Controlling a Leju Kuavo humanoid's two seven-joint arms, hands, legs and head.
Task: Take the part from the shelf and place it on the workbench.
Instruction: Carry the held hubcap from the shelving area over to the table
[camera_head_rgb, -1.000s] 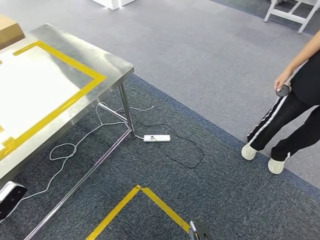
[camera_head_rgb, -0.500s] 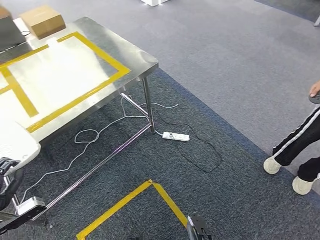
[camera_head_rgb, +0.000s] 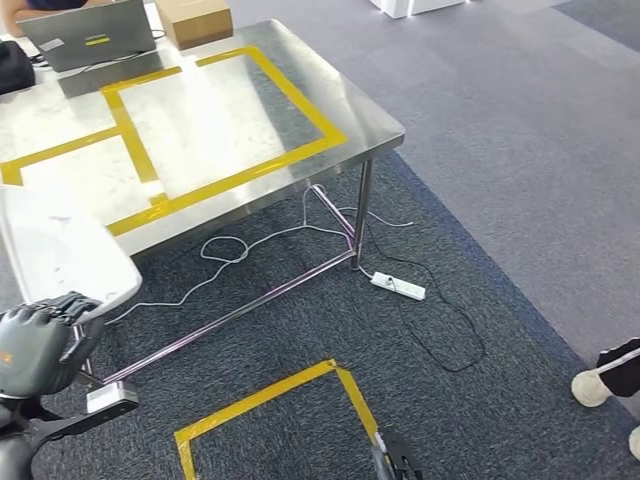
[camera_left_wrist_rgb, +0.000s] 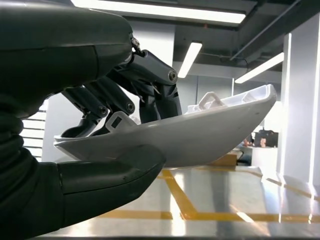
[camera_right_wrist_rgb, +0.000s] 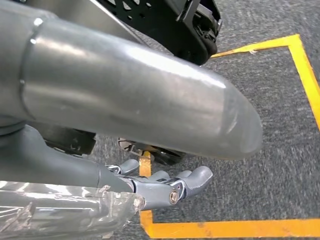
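Nearest, the left hand (camera_head_rgb: 38, 345) grips the part (camera_head_rgb: 64, 250), a white moulded shell. The wrist view shows the hold: thumb (camera_left_wrist_rgb: 109, 172) under the shell, dark fingers (camera_left_wrist_rgb: 124, 90) curled over its top edge, pinching one end. The rest of the part (camera_left_wrist_rgb: 196, 127) sticks out past the hand, unsupported. It hangs in the air off the near left corner of the workbench (camera_head_rgb: 377, 125), not yet over the steel top.

By its look it is thin, stiff plastic: light, probably glossy and a bit slippery. Held by one end, it could pivot in the grip, so a hold nearer the middle, or by the small moulded tabs (camera_left_wrist_rgb: 209, 97) along the upper edge, would be steadier. A thin shell might flex or crack if squeezed hard.

The right hand (camera_right_wrist_rgb: 170, 187) hangs low over the floor, its fingers lightly curled with nothing in them, above the yellow tape (camera_right_wrist_rgb: 226, 227) on the carpet.

Further off, the bench top has taped yellow bays (camera_head_rgb: 226, 110). At its far edge sit a laptop (camera_head_rgb: 90, 35) and a box (camera_head_rgb: 196, 20).
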